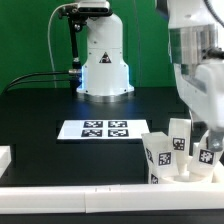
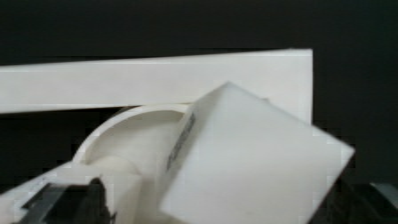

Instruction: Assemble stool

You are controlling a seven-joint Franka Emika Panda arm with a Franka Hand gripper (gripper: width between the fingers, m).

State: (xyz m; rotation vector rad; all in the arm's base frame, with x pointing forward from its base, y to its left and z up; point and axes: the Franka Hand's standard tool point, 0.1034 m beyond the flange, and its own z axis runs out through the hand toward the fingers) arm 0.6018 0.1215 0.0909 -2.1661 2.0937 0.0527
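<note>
The stool's round white seat disc (image 1: 186,178) lies at the table's front corner on the exterior view's right. Three chunky tagged white legs (image 1: 158,153) stand up from it. My gripper (image 1: 205,138) is down over the leg (image 1: 208,152) farthest to the exterior view's right. In the wrist view that leg (image 2: 249,160) fills the space between my dark fingers (image 2: 63,203), turned at an angle to them. The jaws stand wide apart, and a strip of the seat's rim (image 2: 121,135) shows between one finger and the leg.
The marker board (image 1: 104,129) lies flat mid-table. A long white border rail (image 1: 90,196) runs along the front edge and shows behind the seat in the wrist view (image 2: 160,80). A short rail piece (image 1: 5,157) sits at the exterior view's left. The robot base (image 1: 104,65) stands behind.
</note>
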